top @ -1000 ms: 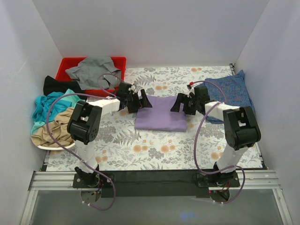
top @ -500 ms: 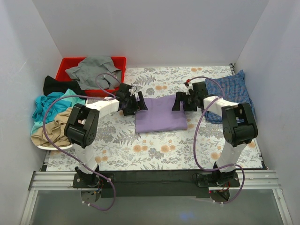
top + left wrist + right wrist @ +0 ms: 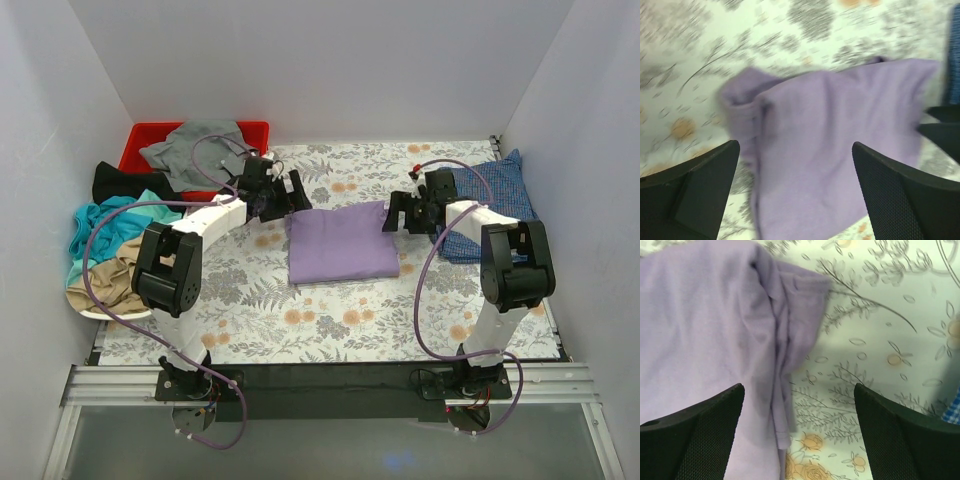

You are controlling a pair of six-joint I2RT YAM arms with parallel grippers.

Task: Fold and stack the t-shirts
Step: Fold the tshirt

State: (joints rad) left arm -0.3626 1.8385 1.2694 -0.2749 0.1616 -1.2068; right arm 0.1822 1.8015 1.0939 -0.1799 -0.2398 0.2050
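folded lavender-purple cloth t-shirt: flat on floral-printed table cover, centre, between the arms. left gripper: jaws wide, holding nothing, at shirt's far left corner. right gripper: likewise, far right corner.

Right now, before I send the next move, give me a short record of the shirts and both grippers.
purple shirt: folded, flat on the floral cover, centre
left gripper: open, empty, at its far left corner
right gripper: open, empty, at its far right corner
blue checked shirt: lying at the right edge
grey shirt: draped over the red bin
side heap: black shirt, teal shirt, tan shirt, left edge
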